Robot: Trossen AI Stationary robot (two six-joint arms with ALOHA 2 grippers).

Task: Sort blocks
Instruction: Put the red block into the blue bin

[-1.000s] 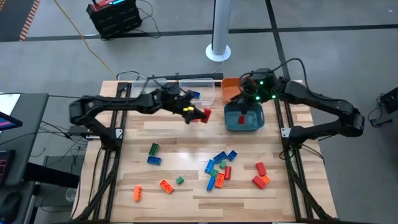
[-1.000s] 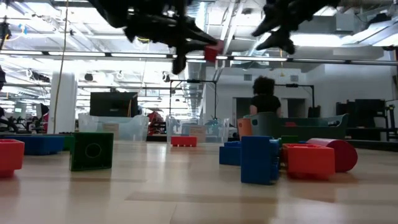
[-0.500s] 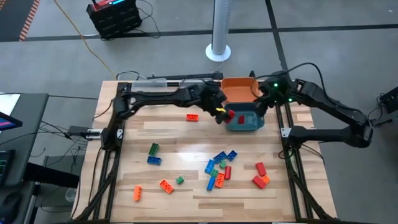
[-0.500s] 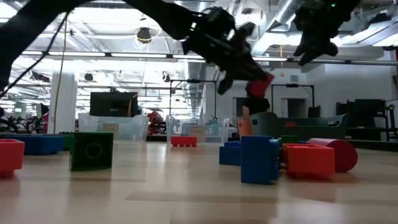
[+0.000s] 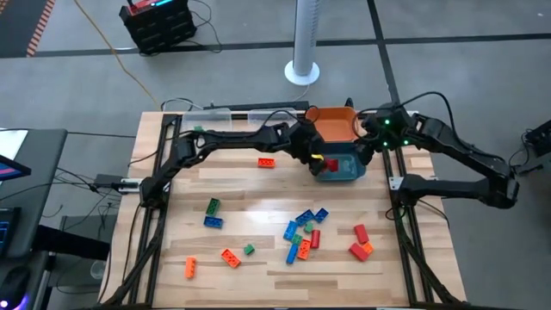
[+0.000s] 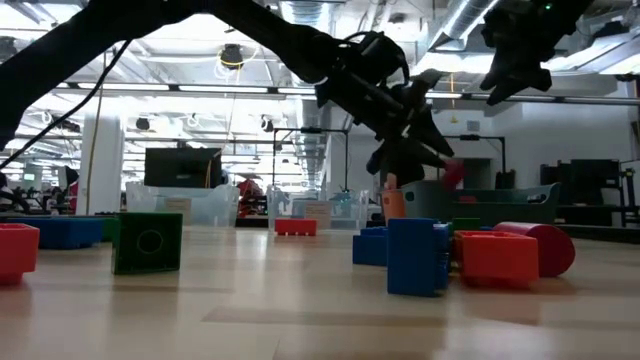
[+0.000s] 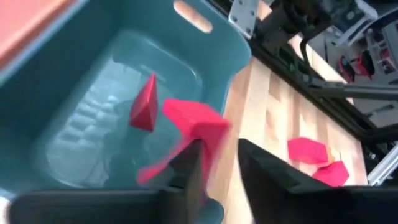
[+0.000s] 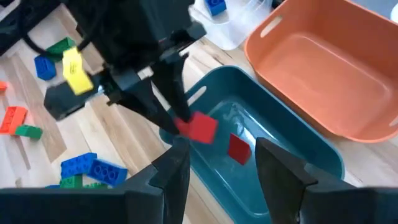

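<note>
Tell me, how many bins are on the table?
4. The teal bin sits under the left gripper, the orange bin is right behind it, and two clear bins are in a row beside the orange one, mostly hidden by the left arm from above.

Both arms are built of dark, near-black links with rounded joints and thin black cables looped along them. The left arm (image 5: 232,138) carries a yellow tag (image 8: 73,63) near its wrist. The right arm (image 5: 448,151) shows small green lights (image 5: 387,123) on its wrist housing. The fingers (image 8: 171,180) are matte black, angular wedges.
</note>
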